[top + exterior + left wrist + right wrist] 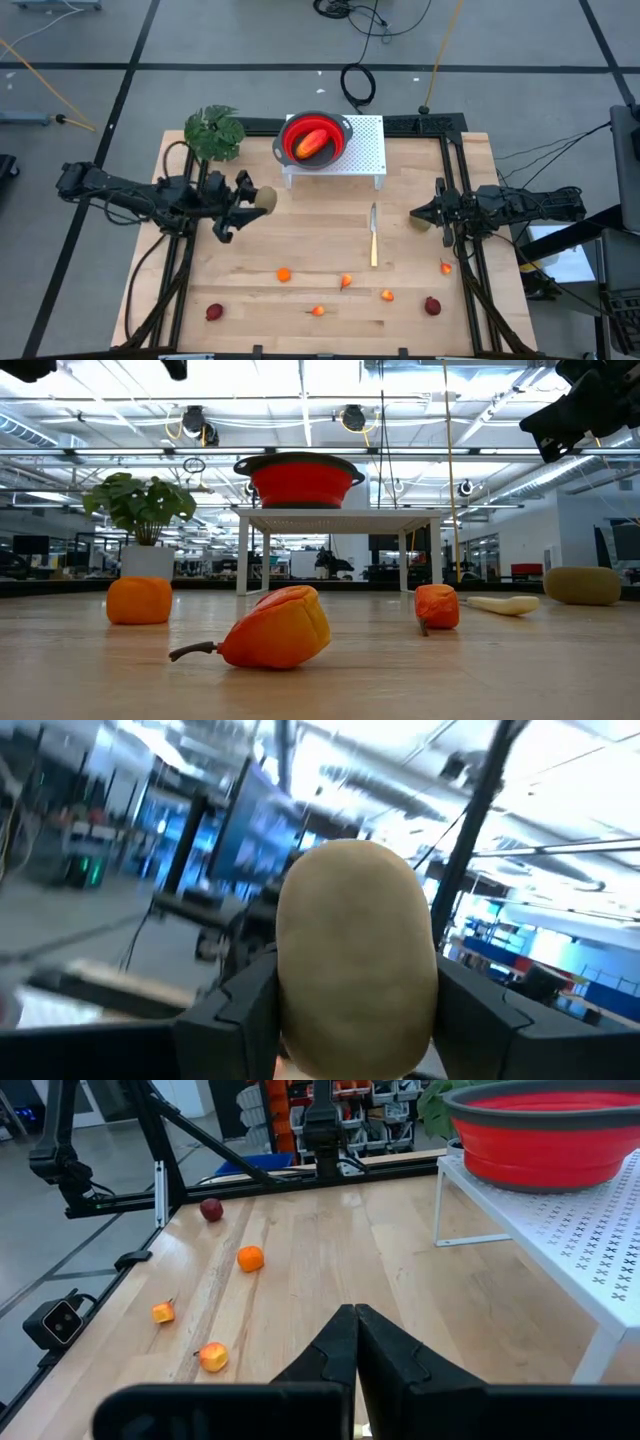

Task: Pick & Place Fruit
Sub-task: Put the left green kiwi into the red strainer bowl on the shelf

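Note:
My left gripper (257,200) is over the table's left part and is shut on a brown oval fruit (266,199), which fills the left wrist view (357,955). My right gripper (418,213) is shut and held up over the right side; another brown oval fruit (423,224) lies on the table just below it (582,585). A red-yellow oblong fruit (312,143) lies in the red bowl (340,150) on the white rack (368,150). Several tiny orange fruits (284,274) and two dark-red ones (214,313) are scattered along the near part of the table. My left gripper pinches the brown oval fruit by its two long sides (295,990) between the two fingers (240,1010). The fingers are about level and point toward the table's right. The fruit is lifted clear of the table and sticks out past the fingertips.
A slim knife (373,236) lies mid-table in front of the rack. A leafy green plant (213,132) stands at the far left corner. The knife lies between my two grippers. Metal frame rails (455,180) run along the table's edges.

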`<state>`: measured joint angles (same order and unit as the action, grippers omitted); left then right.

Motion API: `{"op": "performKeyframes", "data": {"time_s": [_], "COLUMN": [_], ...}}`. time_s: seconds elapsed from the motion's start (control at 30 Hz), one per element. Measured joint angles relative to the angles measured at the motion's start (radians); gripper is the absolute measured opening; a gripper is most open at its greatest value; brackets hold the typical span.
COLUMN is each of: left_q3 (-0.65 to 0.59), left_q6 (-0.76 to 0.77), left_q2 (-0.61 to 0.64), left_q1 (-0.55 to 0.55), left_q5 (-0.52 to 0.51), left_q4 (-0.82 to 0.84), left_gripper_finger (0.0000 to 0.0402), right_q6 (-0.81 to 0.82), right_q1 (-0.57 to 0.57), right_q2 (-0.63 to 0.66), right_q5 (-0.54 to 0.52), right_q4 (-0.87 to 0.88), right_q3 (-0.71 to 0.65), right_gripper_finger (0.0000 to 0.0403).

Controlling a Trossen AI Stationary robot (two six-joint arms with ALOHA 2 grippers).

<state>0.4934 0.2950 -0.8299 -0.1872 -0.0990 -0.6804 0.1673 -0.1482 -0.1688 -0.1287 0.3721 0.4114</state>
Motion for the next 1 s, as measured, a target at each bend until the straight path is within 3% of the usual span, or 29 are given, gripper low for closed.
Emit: {"op": "performKeyframes", "data": {"time_s": [0.5,0.73,1.0], "left_q3": [0.000,0.000,0.000], "left_q6": [-0.306,-0.427,-0.424], "left_q2": [0.000,0.000,0.000], "left_q1": [-0.005,-0.005,-0.005], "left_q5": [0.277,0.311,0.311], "left_q4": [-0.271,-0.284,-0.294], "left_gripper_finger": [0.0200,0.0200,0.0200], "right_q6": [0.000,0.000,0.000], "right_q1": [0.000,0.000,0.000], "right_q2": [0.000,0.000,0.000], "right_q5": [-0.001,-0.001,-0.001], "right_q4": [0.000,0.000,0.000], "right_q3": [0.000,0.000,0.000], "right_gripper_finger": [0.0000,0.0000,0.0000]}}
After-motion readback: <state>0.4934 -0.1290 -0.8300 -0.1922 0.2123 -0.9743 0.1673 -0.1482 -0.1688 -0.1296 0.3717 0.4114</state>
